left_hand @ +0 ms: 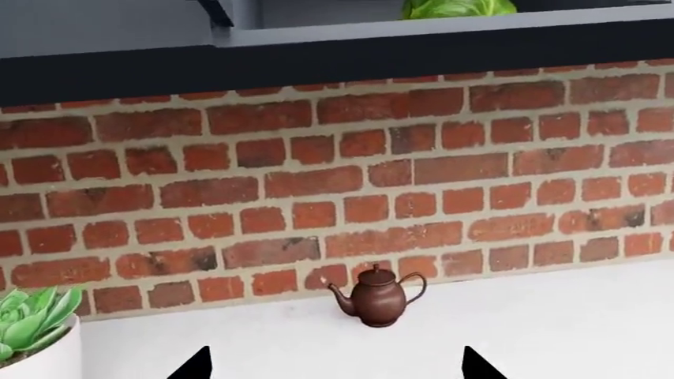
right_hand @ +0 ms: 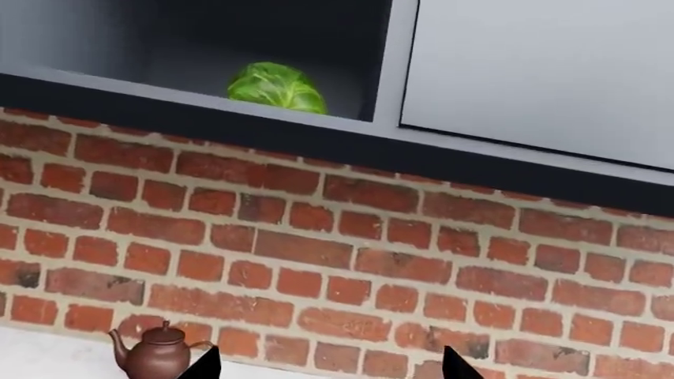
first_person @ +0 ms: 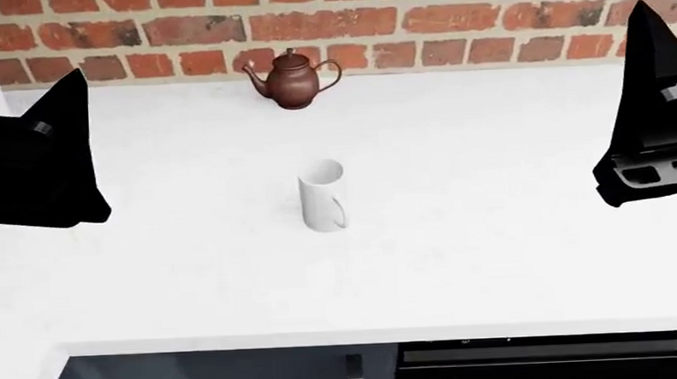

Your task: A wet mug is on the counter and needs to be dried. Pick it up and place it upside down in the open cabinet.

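Observation:
The white mug point(first_person: 322, 195) stands upright on the white counter point(first_person: 491, 260), mid-counter, its small handle toward the near right. My left gripper point(first_person: 35, 160) hovers far to the mug's left and my right gripper point(first_person: 656, 116) far to its right, both apart from it. In the left wrist view the left gripper point(left_hand: 337, 369) is open with only counter between its tips. The right gripper point(right_hand: 330, 367) is open too, pointing at the brick wall. The open cabinet point(right_hand: 189, 55) shows above the wall with a dark interior. The mug is out of both wrist views.
A brown teapot point(first_person: 292, 78) sits by the brick wall behind the mug. A green cabbage point(right_hand: 276, 87) lies in the open cabinet, beside a shut grey door point(right_hand: 537, 71). A potted succulent point(left_hand: 31, 332) stands at the counter's far left. Dark lower cabinets point(first_person: 323, 370) run under the front edge.

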